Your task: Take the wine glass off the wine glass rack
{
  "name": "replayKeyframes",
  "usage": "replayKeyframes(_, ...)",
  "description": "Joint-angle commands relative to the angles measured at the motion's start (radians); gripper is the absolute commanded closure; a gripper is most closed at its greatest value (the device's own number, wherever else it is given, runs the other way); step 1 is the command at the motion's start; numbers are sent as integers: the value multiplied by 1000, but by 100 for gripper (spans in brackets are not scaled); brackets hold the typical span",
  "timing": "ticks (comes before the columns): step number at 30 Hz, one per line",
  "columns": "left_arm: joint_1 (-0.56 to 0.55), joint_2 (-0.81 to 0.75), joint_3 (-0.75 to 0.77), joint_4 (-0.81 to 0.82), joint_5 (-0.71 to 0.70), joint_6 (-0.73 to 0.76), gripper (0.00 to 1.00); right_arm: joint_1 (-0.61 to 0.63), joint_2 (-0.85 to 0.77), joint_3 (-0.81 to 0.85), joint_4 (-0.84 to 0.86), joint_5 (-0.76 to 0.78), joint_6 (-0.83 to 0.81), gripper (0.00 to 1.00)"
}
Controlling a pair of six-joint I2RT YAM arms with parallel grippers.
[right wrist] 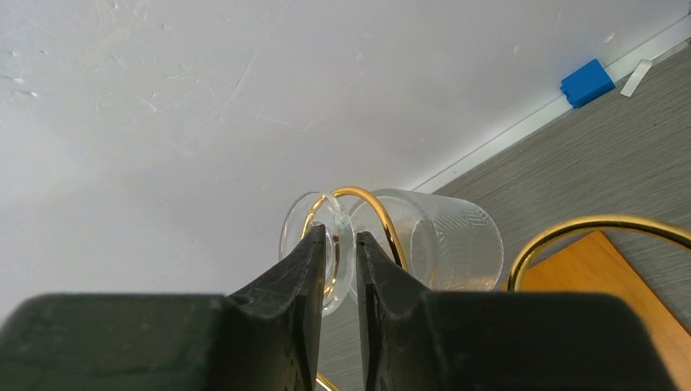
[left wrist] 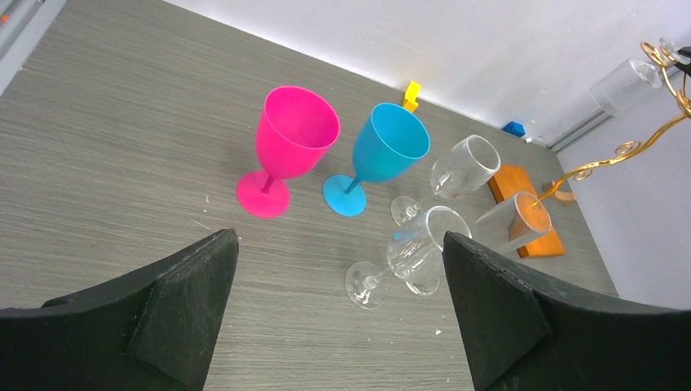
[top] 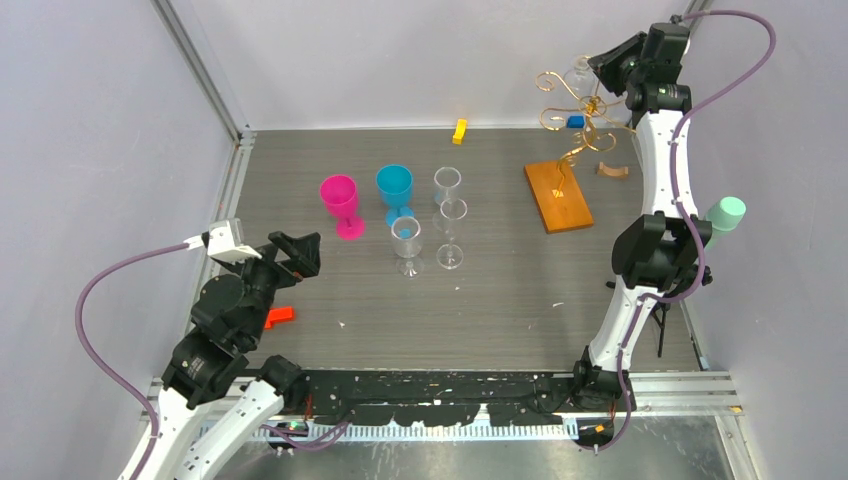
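Note:
The wine glass rack (top: 585, 112) is gold wire with curled arms, standing on an orange-brown wooden base (top: 558, 196) at the far right. A clear wine glass (top: 578, 72) hangs upside down from a top arm. My right gripper (top: 603, 66) is up at that arm. In the right wrist view the gripper (right wrist: 344, 246) is closing on the glass's round foot (right wrist: 295, 226), with the gold wire loop (right wrist: 379, 210) running past it and the ribbed bowl (right wrist: 452, 240) beyond. My left gripper (top: 298, 252) is open and empty, high over the near left table; its view shows the hanging glass (left wrist: 623, 81) far off.
A pink goblet (top: 340, 203), a blue goblet (top: 394, 190) and three clear glasses (top: 447, 215) stand mid-table. A yellow block (top: 459, 131), a blue block (top: 575, 121), a brown curved piece (top: 612, 170), an orange piece (top: 280, 317) and a mint cup (top: 727, 213) lie around.

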Motion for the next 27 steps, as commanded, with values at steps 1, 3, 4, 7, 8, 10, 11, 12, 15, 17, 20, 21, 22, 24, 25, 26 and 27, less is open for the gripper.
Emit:
replayKeyframes(1,-2,-6,-5,47,-19,5,0,-9,-40,-2,-15,51,-13,77)
replayKeyframes(3,-2,-8,-5,45,-20,4,0,-9,-37,-5,-13,55,-6,83)
replayKeyframes(4,-2,-9,-5,44,-21,4,0,-8,-36,-7,-13,56,-5,86)
replayKeyframes(7,-2,-12,-5,42,-23,5,0,-9,-38,-13,-1,54,9,93)
replayKeyframes(8,-1,-13,-7,42,-23,4,0,-9,-41,-25,5,54,15,95)
replayKeyframes(10,-2,-13,-7,42,-23,4,0,-9,-58,-50,38,50,36,98)
replayKeyframes(11,-2,-13,-7,42,-23,4,0,-9,-63,-60,64,45,44,99)
replayKeyframes(12,-2,-13,-7,42,-23,4,0,-9,-75,-85,83,34,60,99)
replayKeyframes(15,-2,-13,-7,42,-23,4,0,-9,-98,-145,199,3,106,100)
replayKeyframes(17,-2,-14,-7,42,-23,4,0,-9,-113,-188,273,-15,142,100)
replayKeyframes(20,-1,-17,-7,41,-24,3,0,-9,-133,-254,378,-33,200,100)
replayKeyframes(21,-2,-18,-7,41,-24,4,0,-9,-138,-267,433,-34,212,100)
replayKeyframes(22,-1,-20,-6,40,-25,4,0,-9,-145,-293,459,-33,230,100)
replayKeyframes(24,-2,-23,-5,39,-27,5,0,-9,-157,-322,536,-17,249,100)
replayKeyframes(25,-2,-25,-5,39,-29,5,0,-9,-160,-337,551,-12,253,100)
replayKeyframes(26,-2,-25,-4,40,-29,5,0,-9,-167,-342,576,-4,260,100)
replayKeyframes(27,-2,-26,-5,39,-29,5,0,-9,-170,-354,587,0,262,100)
